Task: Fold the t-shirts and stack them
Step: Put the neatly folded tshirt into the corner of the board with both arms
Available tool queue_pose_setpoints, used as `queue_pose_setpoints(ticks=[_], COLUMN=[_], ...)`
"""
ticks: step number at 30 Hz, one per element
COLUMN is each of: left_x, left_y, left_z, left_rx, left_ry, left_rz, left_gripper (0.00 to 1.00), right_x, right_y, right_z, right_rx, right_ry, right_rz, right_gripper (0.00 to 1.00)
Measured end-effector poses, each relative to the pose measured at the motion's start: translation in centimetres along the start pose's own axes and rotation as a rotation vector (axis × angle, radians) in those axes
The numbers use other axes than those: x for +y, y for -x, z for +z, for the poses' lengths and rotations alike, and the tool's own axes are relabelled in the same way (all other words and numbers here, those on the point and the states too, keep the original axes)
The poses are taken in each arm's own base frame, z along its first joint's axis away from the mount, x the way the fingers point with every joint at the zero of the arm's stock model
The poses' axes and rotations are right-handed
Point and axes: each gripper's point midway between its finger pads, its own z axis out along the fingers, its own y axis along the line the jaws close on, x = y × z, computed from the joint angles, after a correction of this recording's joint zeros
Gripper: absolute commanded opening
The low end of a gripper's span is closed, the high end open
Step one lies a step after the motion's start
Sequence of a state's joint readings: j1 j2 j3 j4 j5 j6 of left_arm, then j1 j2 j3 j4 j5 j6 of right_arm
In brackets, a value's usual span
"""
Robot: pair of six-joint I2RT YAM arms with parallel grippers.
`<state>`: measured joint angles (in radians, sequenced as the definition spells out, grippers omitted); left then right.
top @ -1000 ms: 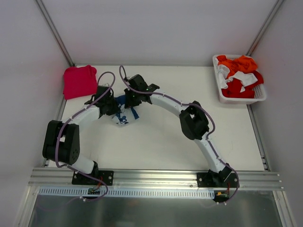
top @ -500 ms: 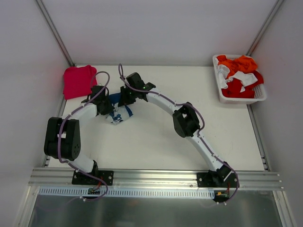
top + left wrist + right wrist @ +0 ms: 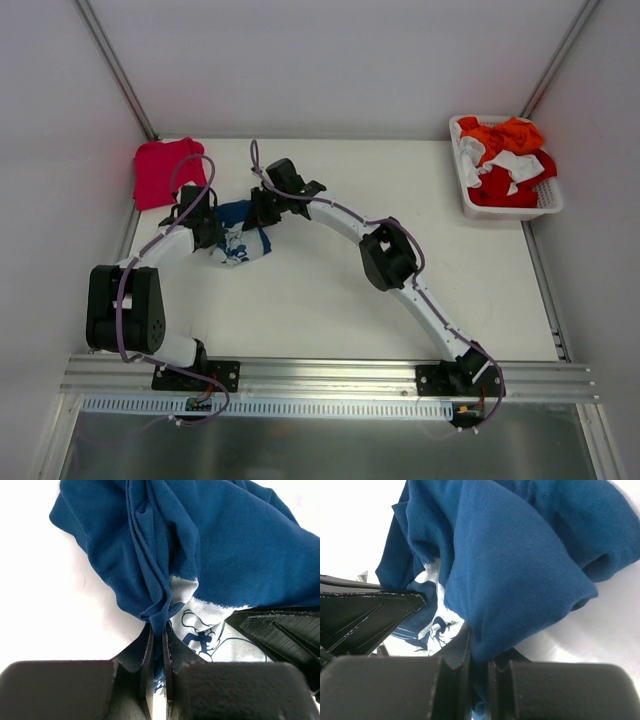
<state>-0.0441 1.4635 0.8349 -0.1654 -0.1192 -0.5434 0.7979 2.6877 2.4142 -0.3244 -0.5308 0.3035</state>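
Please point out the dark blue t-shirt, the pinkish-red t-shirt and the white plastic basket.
Dark blue cloth t-shirt (image 3: 235, 214): top view, blue upper part.
Pinkish-red cloth t-shirt (image 3: 158, 175): top view, middle.
White plastic basket (image 3: 512, 213): top view, near rim.

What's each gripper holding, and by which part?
Both hold the navy t-shirt: left gripper pinches a bunched fold, right gripper another; which part of the shirt cannot be told.

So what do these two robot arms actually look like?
The left arm and right arm are slim white tubes linked by chunky black joints, bolted on black plates to a silver rail. A purple cable loops along each. Each ends in two flat black fingers.
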Motion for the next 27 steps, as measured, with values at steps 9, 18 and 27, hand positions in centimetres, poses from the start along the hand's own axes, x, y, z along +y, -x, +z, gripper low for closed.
queue_pose_setpoints(ticks=[9,18,27], left_x=[1.4,2.8,-1.5], left_y=[-0.8,-1.6,3.0], left_z=[0.3,-1.1,-9.8], left_rx=[0.002,0.008,-0.236], left_ry=[0.059,0.092,-0.163], left_rz=[-0.030,-0.044,-0.053], left_gripper=[0.00,0.99,0.99], right_x=[0.9,2.0,3.1], right_y=[-0.8,-1.2,-3.7], right_z=[1.0,0.8,-4.3], right_rx=[0.017,0.021,0.047], right_ry=[0.052,0.120,0.008], right_rz=[0.011,-0.026,-0.115], right_gripper=[0.11,1.00,0.99])
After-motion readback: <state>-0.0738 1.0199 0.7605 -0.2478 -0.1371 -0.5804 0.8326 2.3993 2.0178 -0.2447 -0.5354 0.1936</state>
